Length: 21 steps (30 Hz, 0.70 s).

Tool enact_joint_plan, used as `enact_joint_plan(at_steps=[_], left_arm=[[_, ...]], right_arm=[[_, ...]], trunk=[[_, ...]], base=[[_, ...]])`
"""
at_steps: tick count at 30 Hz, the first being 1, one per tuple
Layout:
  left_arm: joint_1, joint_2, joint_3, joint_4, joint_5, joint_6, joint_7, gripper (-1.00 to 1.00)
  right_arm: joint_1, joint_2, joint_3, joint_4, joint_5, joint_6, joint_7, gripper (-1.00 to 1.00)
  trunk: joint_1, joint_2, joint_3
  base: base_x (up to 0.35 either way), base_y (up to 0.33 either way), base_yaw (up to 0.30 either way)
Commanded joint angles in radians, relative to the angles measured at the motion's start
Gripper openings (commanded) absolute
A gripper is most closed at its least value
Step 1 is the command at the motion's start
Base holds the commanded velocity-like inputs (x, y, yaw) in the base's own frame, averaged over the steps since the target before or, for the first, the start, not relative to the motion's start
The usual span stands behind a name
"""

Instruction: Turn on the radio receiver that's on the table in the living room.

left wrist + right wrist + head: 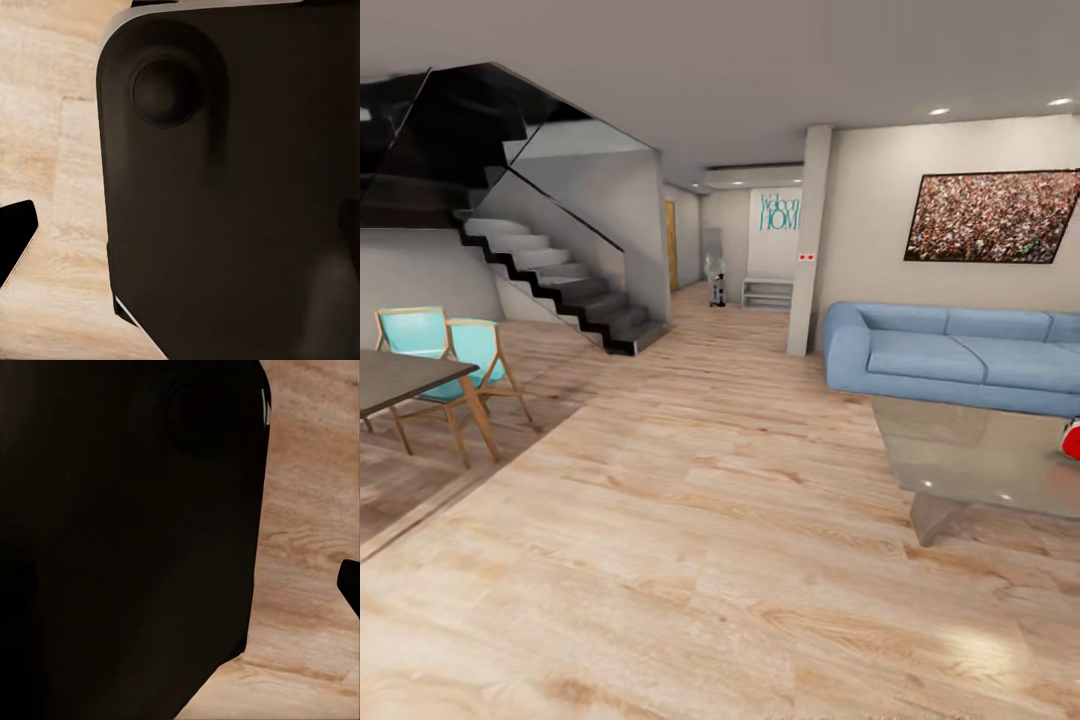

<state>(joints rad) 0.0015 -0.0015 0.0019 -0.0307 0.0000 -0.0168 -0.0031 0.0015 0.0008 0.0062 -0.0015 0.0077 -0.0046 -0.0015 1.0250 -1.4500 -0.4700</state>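
Note:
At the right edge of the head view, a sliver of the red radio receiver point(1072, 437) with white trim sits on the low glossy grey table point(970, 455); most of the radio is cut off by the frame. The table stands in front of the blue sofa point(950, 355), in the living room with the crowd picture point(992, 215) on its beige wall. Both wrist views look down at light wood floor past the robot's dark body point(225, 195). In each, one black tip, seemingly a fingertip point(15, 238) point(350, 585), pokes in at the edge; neither shows how the jaws stand.
A dark dining table point(400, 378) with teal chairs point(472, 352) stands at the left. Black-and-white stairs point(560, 275) rise behind it. A pillar point(810, 240) stands left of the sofa, with a hallway point(730, 270) beyond. Wood floor point(690, 520) stretches toward the low table.

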Motion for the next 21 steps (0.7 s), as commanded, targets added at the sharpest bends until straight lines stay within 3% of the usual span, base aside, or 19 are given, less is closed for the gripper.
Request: enact_joint_plan(at_steps=[1,21], left_arm=[[0.0,0.0,0.0,0.0,0.0,0.0,0.0,1.0],[0.0,0.0,0.001,0.0,0.0,0.0,0.0,1.0]], right_arm=[[0.0,0.0,0.0,0.0,0.0,0.0,0.0,1.0],[0.0,0.0,0.0,0.0,0.0,0.0,0.0,1.0]], trunk=[[0.0,0.0,0.0],[0.0,0.0,0.0]], base=[[0.0,0.0,-0.284],[0.0,0.0,-0.284]])
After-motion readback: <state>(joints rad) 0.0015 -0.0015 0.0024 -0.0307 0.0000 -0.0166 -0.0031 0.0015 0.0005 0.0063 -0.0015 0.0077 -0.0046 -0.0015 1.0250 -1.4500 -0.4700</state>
